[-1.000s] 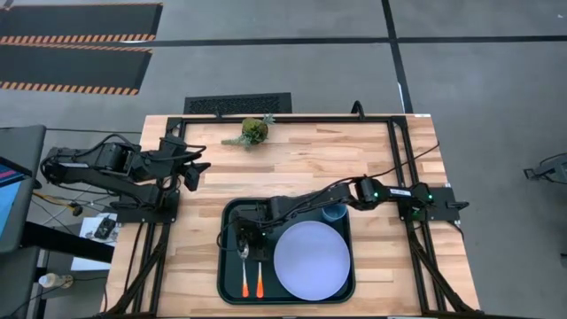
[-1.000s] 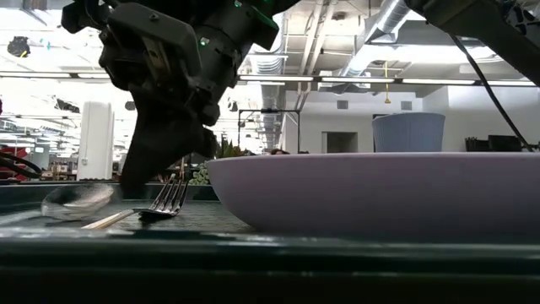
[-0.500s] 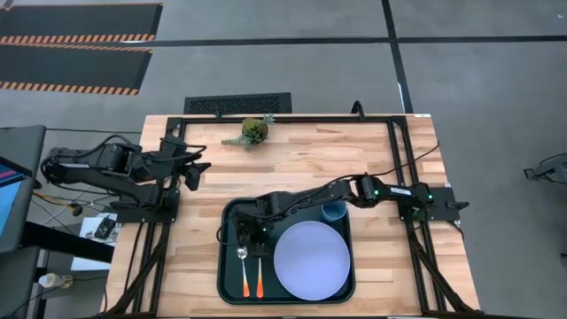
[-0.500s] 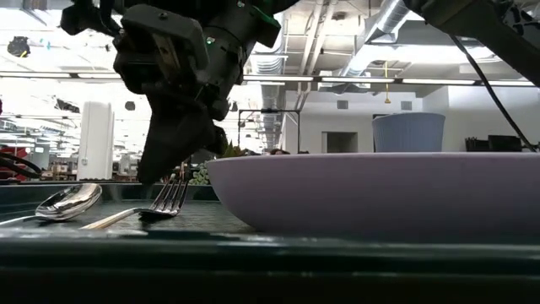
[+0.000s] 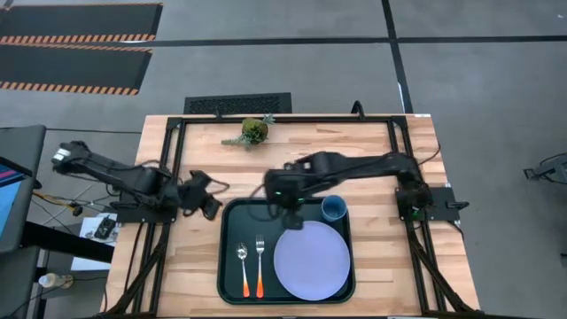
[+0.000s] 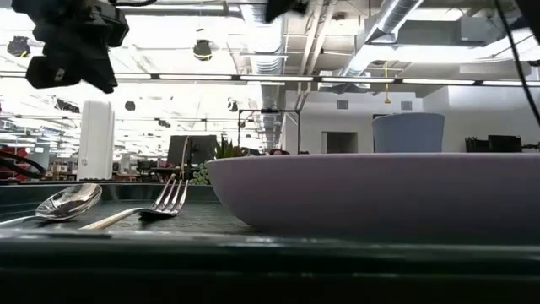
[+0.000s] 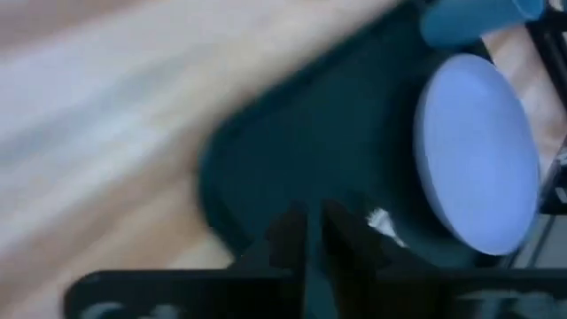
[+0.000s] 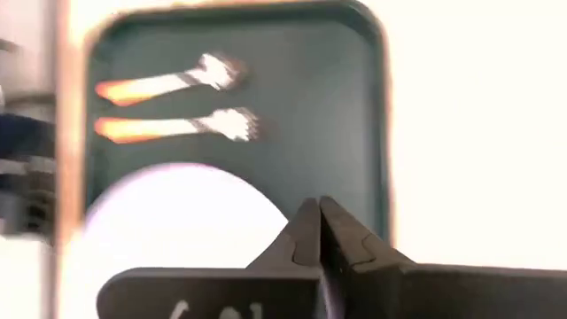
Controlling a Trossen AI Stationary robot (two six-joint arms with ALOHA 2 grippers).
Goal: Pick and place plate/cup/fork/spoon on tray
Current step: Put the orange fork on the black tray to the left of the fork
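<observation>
We see all four on the tray (image 5: 229, 213): plate (image 5: 311, 259) right, cup (image 5: 334, 209) far right, spoon (image 5: 243, 268) and fork (image 5: 260, 266) left. Right claw (image 8: 317, 232) closed, empty, above tray's far edge. Left claw (image 7: 312, 237) closed, empty. Task looks done.

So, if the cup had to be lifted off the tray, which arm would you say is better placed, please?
The right, I'd judge. Its hand hovers over the tray's far edge, close beside the cup. The left hand sits outside the tray's far left corner, farther from the cup.
</observation>
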